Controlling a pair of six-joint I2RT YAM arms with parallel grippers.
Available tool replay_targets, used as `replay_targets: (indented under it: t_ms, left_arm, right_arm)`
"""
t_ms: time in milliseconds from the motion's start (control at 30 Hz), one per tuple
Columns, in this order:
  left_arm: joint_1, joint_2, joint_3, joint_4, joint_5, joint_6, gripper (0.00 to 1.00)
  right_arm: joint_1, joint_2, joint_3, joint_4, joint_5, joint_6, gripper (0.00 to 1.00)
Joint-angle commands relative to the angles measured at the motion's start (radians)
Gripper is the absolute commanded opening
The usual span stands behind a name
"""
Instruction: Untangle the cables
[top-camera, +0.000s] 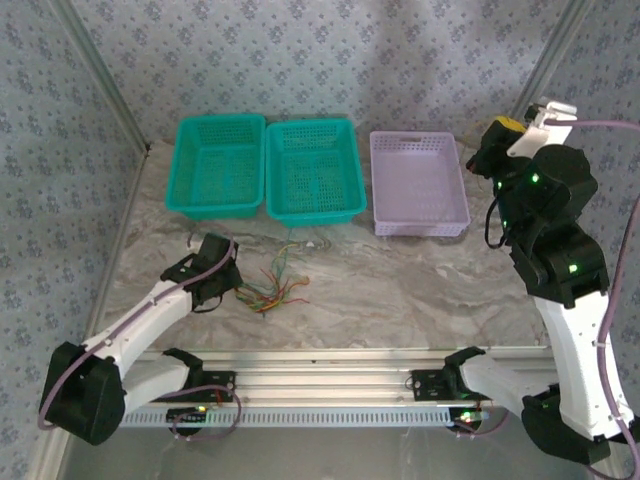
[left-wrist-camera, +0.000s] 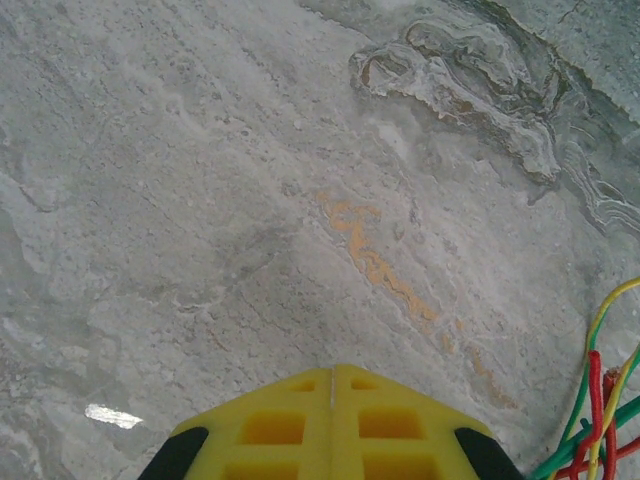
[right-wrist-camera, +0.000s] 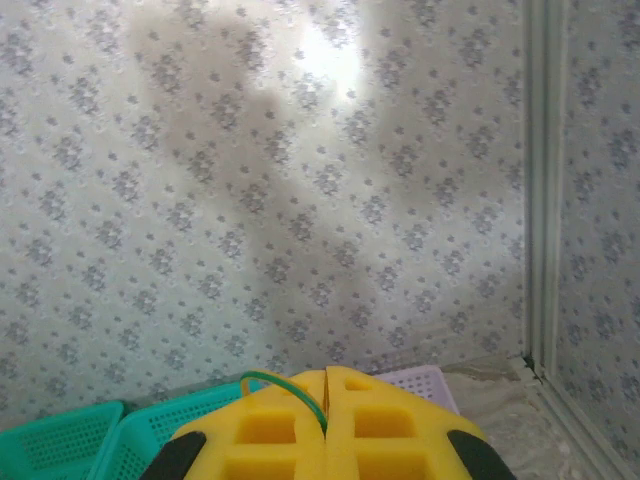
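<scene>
— While your left gripper (left-wrist-camera: 332, 372) sits low over the marble table (left-wrist-camera: 200, 200), its yellow fingers lie flat against each other along one seam.

— And the cables?

— You find the cables (top-camera: 280, 286) in a loose tangle on the left half of the table. They lie to the near side of the middle teal basket (top-camera: 312, 124) and just right of that gripper. From your left wrist, red, green and yellow strands cross the lower right corner, apart from the fingertips.

— What about my right side?

— Your right gripper (right-wrist-camera: 327, 375) is held high at the far right, beside the lilac basket (top-camera: 415, 136), and faces the patterned wall (right-wrist-camera: 200, 200). Its fingers are pressed together too. A green cable (right-wrist-camera: 297, 393) loops out of the seam between them and is pinched there, well apart from the tangle.
</scene>
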Motion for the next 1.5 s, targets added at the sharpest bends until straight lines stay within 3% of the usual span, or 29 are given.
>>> replay_targets:
  t_ms: [0, 433, 600, 1100, 1300, 1467]
  left_arm:
    - [-0.017, 0.022, 0.003, 0.034, -0.019, -0.001, 0.00]
    - [-0.104, 0.091, 0.051, 0.088, -0.034, -0.032, 0.00]
    - [-0.136, 0.095, 0.046, 0.118, -0.030, -0.038, 0.00]
    - [-0.215, 0.109, 0.036, 0.141, -0.041, -0.057, 0.00]
    - [-0.235, 0.118, 0.036, 0.141, -0.050, -0.057, 0.00]
    - [-0.248, 0.134, 0.034, 0.153, -0.053, -0.064, 0.00]
  right_arm:
    - [0.019, 0.053, 0.096, -0.040, -0.091, -0.039, 0.00]
    - [0.063, 0.281, 0.422, -0.152, -0.078, -0.197, 0.00]
    - [0.058, 0.293, 0.379, -0.020, -0.101, -0.237, 0.00]
    - [-0.061, 0.614, 0.758, -0.067, -0.112, -0.257, 0.00]
    - [-0.163, 0.665, 0.753, -0.074, -0.154, -0.207, 0.00]
    - [-0.192, 0.683, 0.638, -0.067, -0.144, -0.212, 0.00]
